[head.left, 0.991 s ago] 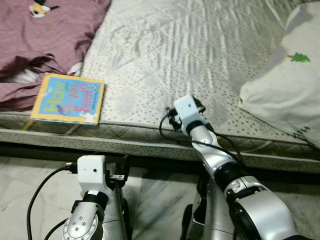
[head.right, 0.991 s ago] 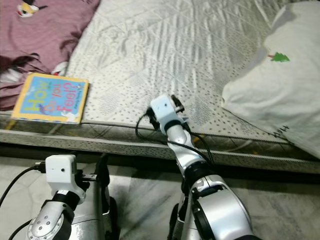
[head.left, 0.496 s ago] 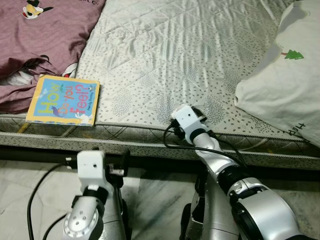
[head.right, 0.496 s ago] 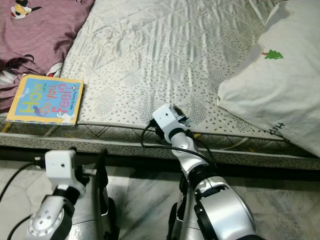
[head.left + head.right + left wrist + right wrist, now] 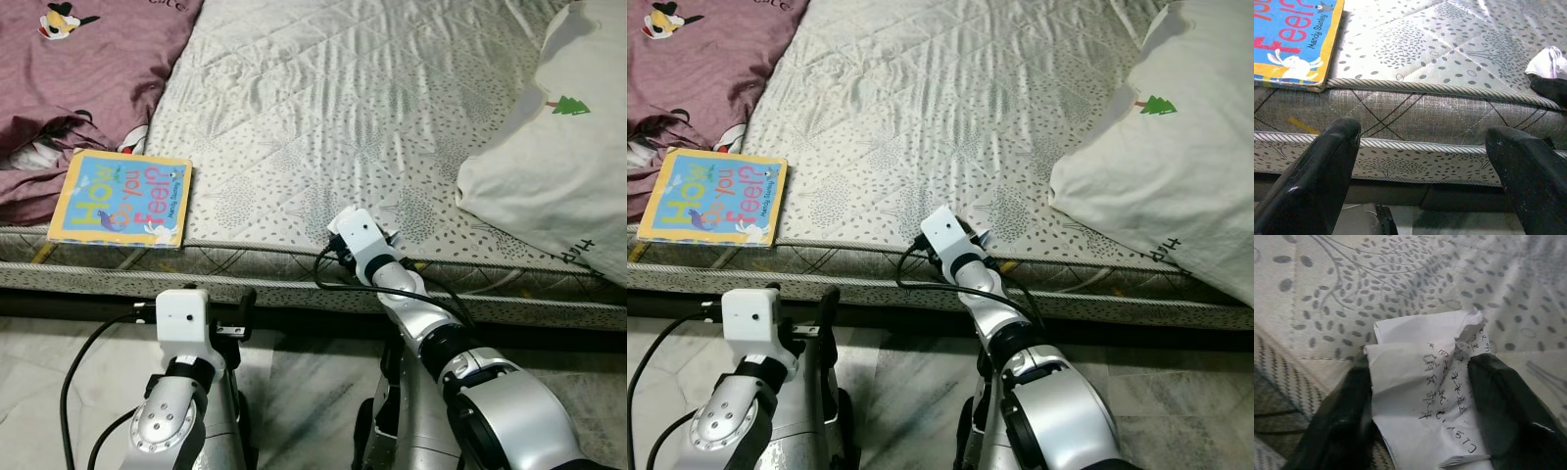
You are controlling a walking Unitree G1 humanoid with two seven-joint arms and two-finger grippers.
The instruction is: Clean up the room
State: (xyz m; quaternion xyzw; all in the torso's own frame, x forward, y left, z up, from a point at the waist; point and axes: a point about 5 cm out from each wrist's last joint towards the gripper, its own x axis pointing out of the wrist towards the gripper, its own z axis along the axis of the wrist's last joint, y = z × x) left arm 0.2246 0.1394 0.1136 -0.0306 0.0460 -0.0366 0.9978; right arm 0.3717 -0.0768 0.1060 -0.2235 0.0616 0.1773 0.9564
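Bed mattress is spanning the scene, carrying a maroon blanket at the robot's left and a white pillow at its right. A picture book is lying flat near the mattress's front edge, well apart from both arms. Right pincer is clamping a crumpled written paper scrap just above the edge, likely litter being collected. Left pincer is hovering in front of the mattress side, fingers spread apart, holding nothing.

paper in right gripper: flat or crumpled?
Crumpled. The paper shows folds, creases and a torn-looking edge, pinched between the right gripper fingers over the mattress edge.
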